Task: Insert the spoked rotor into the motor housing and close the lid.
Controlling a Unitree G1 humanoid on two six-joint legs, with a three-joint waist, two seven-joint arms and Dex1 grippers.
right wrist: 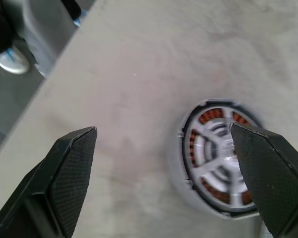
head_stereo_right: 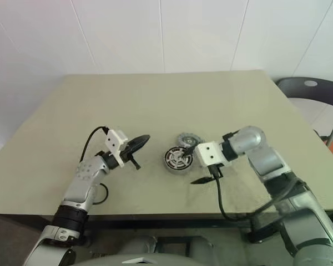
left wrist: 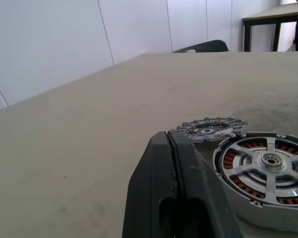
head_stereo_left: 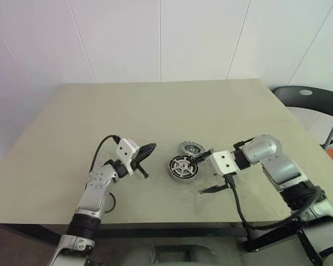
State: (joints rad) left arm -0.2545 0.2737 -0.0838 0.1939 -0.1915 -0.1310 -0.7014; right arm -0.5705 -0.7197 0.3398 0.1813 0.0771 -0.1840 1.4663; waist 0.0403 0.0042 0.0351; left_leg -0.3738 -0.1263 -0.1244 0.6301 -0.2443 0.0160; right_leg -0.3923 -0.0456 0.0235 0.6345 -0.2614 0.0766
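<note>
my left gripper (head_stereo_left: 146,160): pinched shut, nothing in it | my right gripper (head_stereo_left: 206,173): spread wide, just right of motor housing (head_stereo_left: 183,168) mid-table | spoked rotor (head_stereo_left: 192,148): flat, just beyond housing

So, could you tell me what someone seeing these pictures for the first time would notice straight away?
Probably the round motor housing near the middle of the table, its copper windings showing under a silver spoked part, with a smaller grey toothed disc lying just beyond it. Next, the two arms on either side of it: the left pincer shut, the right pincer wide open close beside the housing.
</note>
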